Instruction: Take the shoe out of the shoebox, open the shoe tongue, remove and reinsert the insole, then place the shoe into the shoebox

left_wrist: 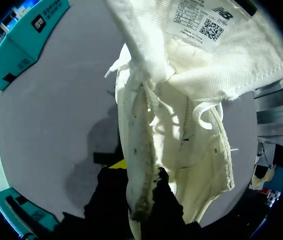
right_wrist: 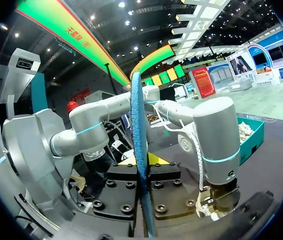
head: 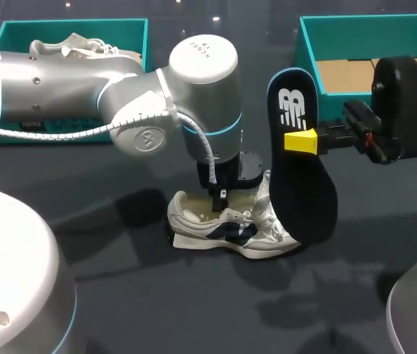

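The white shoe [head: 227,228] sits on its sole in the middle of the table [head: 194,310], heel to the left and toe to the right. Its tongue [head: 264,198] is pulled up and forward, so the mouth gapes. The left gripper [head: 219,193] points straight down at the mouth. From its wrist, the black fingers look pinched on the shoe's side wall, one inside and one outside.

Just right of the shoe, the dark insole [head: 304,184] is held on end, clear of the shoe. Its heel end is up and its lower end hangs near the toe; I can't tell whether they touch. The right gripper [head: 302,141] comes in level from the right and is clamped on the insole's upper part, a yellow tip on each face.

At the far left is a teal box [head: 131,33] with a second shoe [head: 68,46] in it. The right box [head: 308,44], at the far right, shows only cardboard on its floor.
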Motion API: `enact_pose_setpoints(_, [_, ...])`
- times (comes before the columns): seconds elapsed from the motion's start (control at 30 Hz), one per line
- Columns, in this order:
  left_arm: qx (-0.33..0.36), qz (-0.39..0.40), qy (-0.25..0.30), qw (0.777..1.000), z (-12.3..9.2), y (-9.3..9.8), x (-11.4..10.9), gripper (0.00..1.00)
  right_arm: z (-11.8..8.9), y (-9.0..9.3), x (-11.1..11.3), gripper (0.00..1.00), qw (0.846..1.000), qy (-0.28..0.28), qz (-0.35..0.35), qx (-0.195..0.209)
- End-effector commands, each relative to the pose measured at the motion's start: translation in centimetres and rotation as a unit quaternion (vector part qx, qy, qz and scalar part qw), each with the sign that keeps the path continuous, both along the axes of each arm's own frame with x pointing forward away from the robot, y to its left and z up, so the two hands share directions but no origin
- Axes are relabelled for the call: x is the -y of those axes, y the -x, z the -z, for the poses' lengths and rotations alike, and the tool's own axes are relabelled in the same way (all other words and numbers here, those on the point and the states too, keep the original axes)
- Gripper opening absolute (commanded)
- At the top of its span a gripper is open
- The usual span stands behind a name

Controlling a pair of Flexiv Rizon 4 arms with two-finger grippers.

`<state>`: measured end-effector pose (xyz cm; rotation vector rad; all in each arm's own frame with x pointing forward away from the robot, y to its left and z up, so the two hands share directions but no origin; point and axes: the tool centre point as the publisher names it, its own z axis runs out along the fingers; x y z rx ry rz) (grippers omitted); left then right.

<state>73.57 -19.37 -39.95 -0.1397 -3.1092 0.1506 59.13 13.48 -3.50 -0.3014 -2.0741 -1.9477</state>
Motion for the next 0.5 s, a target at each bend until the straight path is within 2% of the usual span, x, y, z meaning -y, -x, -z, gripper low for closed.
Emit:
enact_pose_setpoints(0.03, [-0.002,0.003,0.000,1.000,0.0,-0.2,-0.2,0.00,0.1,0.0,-0.1,0.00,1.000,0.000,0.001,0.000])
enact_pose_setpoints(0.23, [-0.020,0.041,0.005,0.999,-1.5,-0.2,-0.5,0.00,0.1,0.0,-0.1,0.00,1.000,0.000,0.001,0.000])
enact_pose_setpoints(0.5, [-0.022,0.176,0.018,0.984,-4.9,0.3,-1.3,0.00,0.1,0.0,-0.1,0.00,1.000,0.000,0.001,0.000])
